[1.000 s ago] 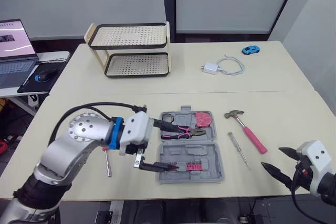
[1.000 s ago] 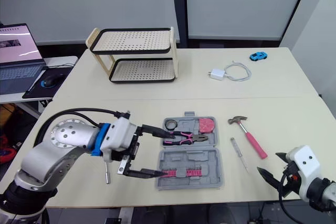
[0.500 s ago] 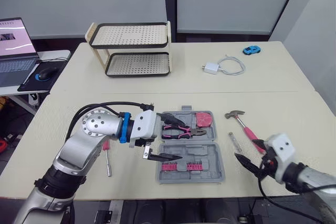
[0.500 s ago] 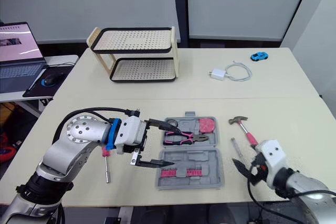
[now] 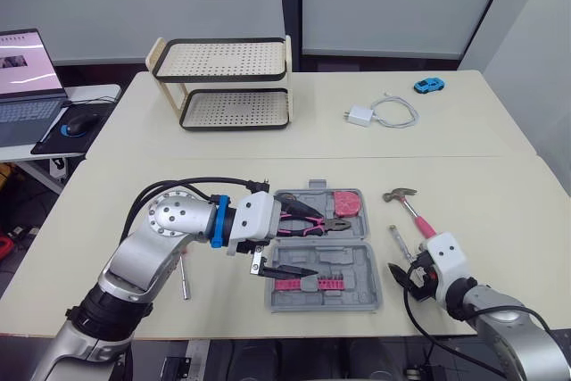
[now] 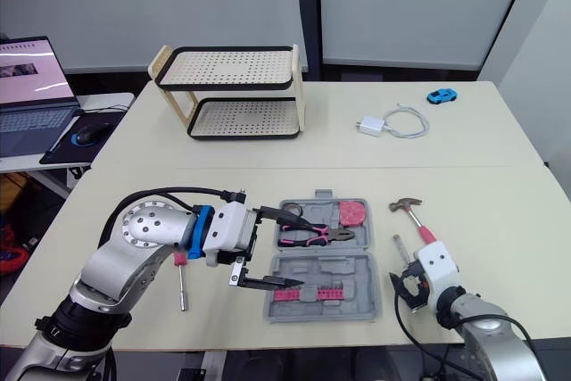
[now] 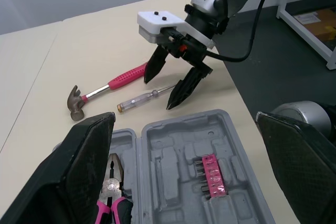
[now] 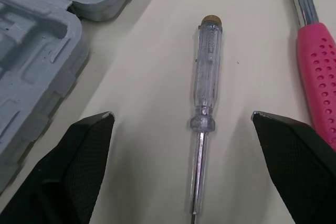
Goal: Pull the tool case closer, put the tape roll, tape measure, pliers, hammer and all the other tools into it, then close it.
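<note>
Near the table's front edge, right of the open case (image 7: 173, 150), right gripper (image 7: 157, 94) has come in from the corner, fingers spread either side of the screwdriver (image 8: 206, 77); pickup looks next. Left gripper (image 5: 312, 243) hangs open above the case; hammer (image 5: 412, 211) still out.

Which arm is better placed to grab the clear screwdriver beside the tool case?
Right. The right gripper is open, low over the table, with the clear screwdriver lying between its fingers. The left gripper is open over the tool case, farther off.
</note>
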{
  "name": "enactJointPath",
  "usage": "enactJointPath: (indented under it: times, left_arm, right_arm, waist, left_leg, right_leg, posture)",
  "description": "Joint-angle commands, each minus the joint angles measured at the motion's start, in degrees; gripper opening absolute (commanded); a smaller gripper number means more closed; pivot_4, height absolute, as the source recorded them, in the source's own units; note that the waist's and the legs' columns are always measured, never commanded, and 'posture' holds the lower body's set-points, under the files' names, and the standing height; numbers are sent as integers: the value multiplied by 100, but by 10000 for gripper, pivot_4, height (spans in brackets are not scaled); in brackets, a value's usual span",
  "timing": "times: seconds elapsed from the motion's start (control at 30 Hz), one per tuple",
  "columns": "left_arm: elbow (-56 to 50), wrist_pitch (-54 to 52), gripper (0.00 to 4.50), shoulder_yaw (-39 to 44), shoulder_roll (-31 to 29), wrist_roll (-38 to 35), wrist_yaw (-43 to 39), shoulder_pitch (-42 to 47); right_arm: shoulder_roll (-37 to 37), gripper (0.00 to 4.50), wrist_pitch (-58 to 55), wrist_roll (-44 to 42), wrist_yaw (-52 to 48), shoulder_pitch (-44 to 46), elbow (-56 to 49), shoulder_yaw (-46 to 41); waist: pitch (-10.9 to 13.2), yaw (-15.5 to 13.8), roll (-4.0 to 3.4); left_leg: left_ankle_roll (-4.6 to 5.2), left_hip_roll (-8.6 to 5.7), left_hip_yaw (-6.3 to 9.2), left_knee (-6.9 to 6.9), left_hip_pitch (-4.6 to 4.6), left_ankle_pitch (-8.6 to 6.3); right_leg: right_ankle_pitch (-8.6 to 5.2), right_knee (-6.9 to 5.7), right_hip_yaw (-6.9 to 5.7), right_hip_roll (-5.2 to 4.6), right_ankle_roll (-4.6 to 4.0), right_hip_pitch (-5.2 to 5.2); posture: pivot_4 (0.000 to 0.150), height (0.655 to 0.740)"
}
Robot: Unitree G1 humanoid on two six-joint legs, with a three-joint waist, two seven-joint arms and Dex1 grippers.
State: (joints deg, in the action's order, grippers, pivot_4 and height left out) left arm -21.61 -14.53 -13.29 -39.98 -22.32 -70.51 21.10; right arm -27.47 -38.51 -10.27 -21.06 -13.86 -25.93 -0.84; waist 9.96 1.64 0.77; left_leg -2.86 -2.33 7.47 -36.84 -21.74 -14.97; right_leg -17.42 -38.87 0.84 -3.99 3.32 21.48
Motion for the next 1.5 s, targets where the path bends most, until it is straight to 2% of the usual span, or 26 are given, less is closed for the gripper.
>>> enactJointPath:
  times: [0.03, 0.07, 0.17, 0.5, 0.73, 1.0, 1.17, 1.3, 1.5]
  left_arm:
    - [-107, 62, 45000, -47, 59, 24, 10, 77]
    - [-100, 63, 45000, -50, 67, 30, 7, 84]
    - [-74, 66, 45000, -47, 89, 48, -6, 113]
    - [-96, 29, 45000, -48, 132, 79, 21, 123]
    - [-165, -4, 45000, 12, 110, 28, 43, 32]
    - [-205, -557, 45000, 1184, -58, -1042, 245, -685]
    - [27, -2, 45000, 1776, -378, -1019, -181, -1447]
    - [240, 416, 45000, 2009, -508, -947, -417, -1774]
    - [522, 623, 45000, 2208, -824, -885, -682, -2097]
  right_arm:
    - [128, 44836, -106, 17, 141, 100, -20, -58]
    - [174, 44836, -142, 21, 181, 109, -9, -72]
    - [238, 38588, -222, 58, 262, 158, 60, -80]
    - [328, 2318, -222, 224, 448, 256, 243, 31]
    - [264, 1599, -237, 299, 363, 200, 63, 58]
    - [-1706, 1599, -62, 337, -1240, 595, -864, 302]
    - [-2458, 1599, -452, 105, -2104, 1550, -1246, 724]
    - [-2446, 1599, -837, 88, -2384, 2365, -1342, 1329]
    - [-2179, 1599, -1816, 261, -2692, 3888, -1478, 2728]
  waist:
    - [0, 0, 0]
    - [0, 0, 0]
    - [0, 1, 0]
    - [-1, 3, 0]
    - [-2, 3, 0]
    - [2, 29, -4]
    - [3, 29, -3]
    - [7, -25, 4]
    - [15, 0, 9]
  left_leg:
    - [0, 0, 0, 0, 0, 0]
    - [0, 0, 0, 0, 0, 0]
    - [0, 0, 1, 0, 0, 0]
    - [0, -1, 0, -1, 2, 0]
    - [0, -1, 0, 0, 4, 0]
    - [0, 0, 0, -2, 2, 0]
    - [0, 4, 1, 1, 4, 0]
    - [0, 9, 6, -2, -3, 0]
    - [0, 9, 16, -2, -7, 0]
  right_leg:
    - [0, 0, 1, 0, 0, 0]
    - [0, 0, 0, 0, 0, 0]
    - [0, 0, -1, 0, 0, 0]
    - [0, 0, 0, 0, 0, -1]
    - [0, -1, 0, 1, 0, -3]
    - [0, -3, -1, 3, 0, 2]
    - [-1, -1, -3, 11, -2, 0]
    - [-1, 3, -8, -2, -3, 0]
    - [-1, 5, -7, -12, -3, 6]
  posture:
    - [1500, 7400]
    - [1500, 7400]
    - [1500, 7400]
    - [1500, 7400]
    - [1500, 7400]
    - [1500, 7400]
    - [1500, 7400]
    - [1500, 7400]
    - [1500, 7400]
